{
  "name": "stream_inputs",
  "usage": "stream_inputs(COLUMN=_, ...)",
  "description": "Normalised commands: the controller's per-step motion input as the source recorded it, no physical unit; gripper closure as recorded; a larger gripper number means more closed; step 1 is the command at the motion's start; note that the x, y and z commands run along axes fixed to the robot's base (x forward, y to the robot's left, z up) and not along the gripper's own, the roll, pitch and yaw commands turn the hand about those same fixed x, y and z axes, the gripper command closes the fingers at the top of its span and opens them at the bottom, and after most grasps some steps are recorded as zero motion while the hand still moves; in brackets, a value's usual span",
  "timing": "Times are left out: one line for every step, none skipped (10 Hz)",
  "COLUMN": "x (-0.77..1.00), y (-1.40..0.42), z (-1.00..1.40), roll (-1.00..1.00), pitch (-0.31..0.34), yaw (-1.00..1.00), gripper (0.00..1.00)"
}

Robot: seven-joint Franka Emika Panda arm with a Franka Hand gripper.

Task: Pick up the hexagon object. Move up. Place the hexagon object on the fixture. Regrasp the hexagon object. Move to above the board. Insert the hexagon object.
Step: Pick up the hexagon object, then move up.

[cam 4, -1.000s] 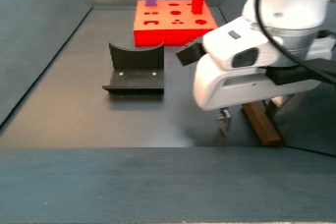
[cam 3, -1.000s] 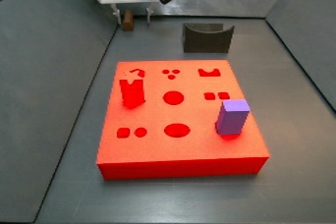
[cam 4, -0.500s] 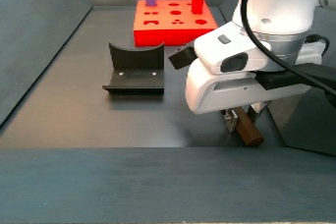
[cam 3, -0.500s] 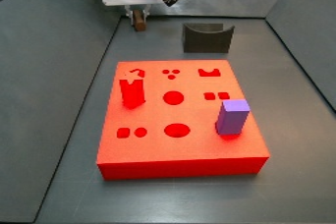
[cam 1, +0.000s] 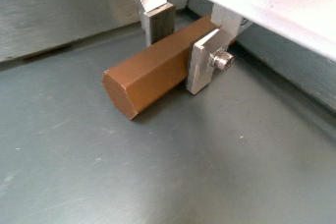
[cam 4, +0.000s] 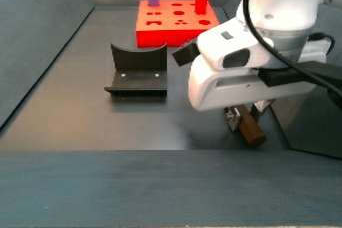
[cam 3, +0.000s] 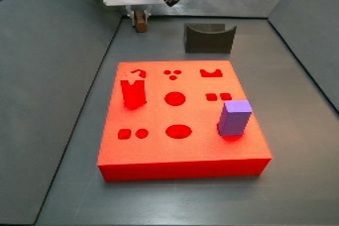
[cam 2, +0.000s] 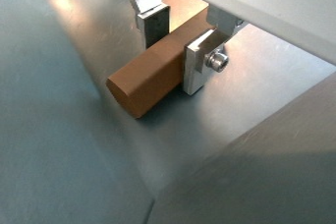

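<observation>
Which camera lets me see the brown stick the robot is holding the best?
A wrist view: the hexagon object fills it, clamped between the gripper fingers near the grey floor. Both wrist views show this. In side views it is only a small brown bit under the gripper.

A side view looks down steeply from the near end, the board close and the gripper far. A side view faces back from the opposite end, the gripper near, the board far. Both share the fixture. Both wrist views sit tight over the jaws and the hexagon object.
</observation>
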Motion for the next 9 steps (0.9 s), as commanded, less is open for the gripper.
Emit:
stream_inputs(x=0.0, y=0.0, z=0.0, roll=0.0, pitch=0.0, yaw=0.0, gripper=1.0)
stream_inputs(x=0.0, y=0.0, z=0.0, roll=0.0, pitch=0.0, yaw=0.0, gripper=1.0)
stream_inputs(x=0.0, y=0.0, z=0.0, roll=0.0, pitch=0.0, yaw=0.0, gripper=1.0)
stream_inputs(x=0.0, y=0.0, z=0.0, roll=0.0, pitch=0.0, yaw=0.0, gripper=1.0)
stream_inputs(x=0.0, y=0.0, z=0.0, roll=0.0, pitch=0.0, yaw=0.0, gripper=1.0)
stream_inputs(x=0.0, y=0.0, z=0.83, roll=0.0, pitch=0.0, yaw=0.0, gripper=1.0)
stream_inputs(x=-0.04, y=-0.01, z=0.8, roll=0.0, pitch=0.019, yaw=0.03, gripper=1.0)
stream_inputs(x=-0.05, y=0.0, z=0.72, roll=0.0, pitch=0.03, yaw=0.02, gripper=1.0)
stream_inputs(x=-0.05, y=0.0, z=0.56, roll=0.02, pitch=0.042, yaw=0.01, gripper=1.0)
